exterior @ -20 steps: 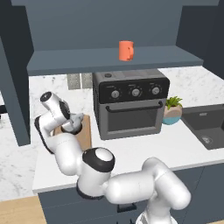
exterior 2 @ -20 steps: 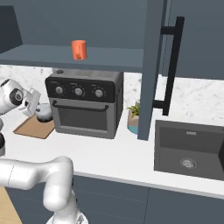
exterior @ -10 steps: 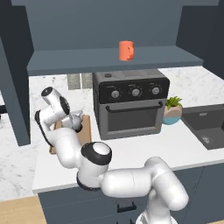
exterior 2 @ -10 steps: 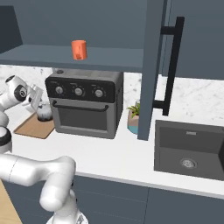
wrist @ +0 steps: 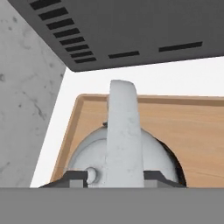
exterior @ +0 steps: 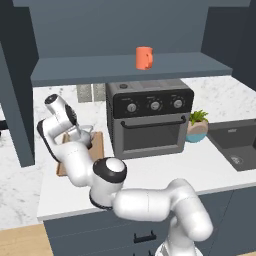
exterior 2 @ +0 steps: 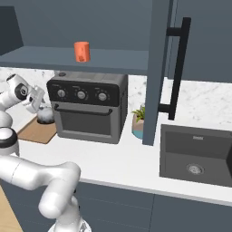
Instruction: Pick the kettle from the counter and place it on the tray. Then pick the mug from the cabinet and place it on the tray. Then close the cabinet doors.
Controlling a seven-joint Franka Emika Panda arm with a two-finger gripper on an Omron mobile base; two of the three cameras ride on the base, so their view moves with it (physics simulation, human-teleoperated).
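Marble counter w/ toaster oven: kettle now sits on tray, at 9 o'clock of the oven. Gripper, clenched on the handle a sec ago, is parting, tips flanking it at hand-view 6 o'clock; release looks underway, full letting-go unclear. Mug waits on cabinet shelf. Kettle base hidden.
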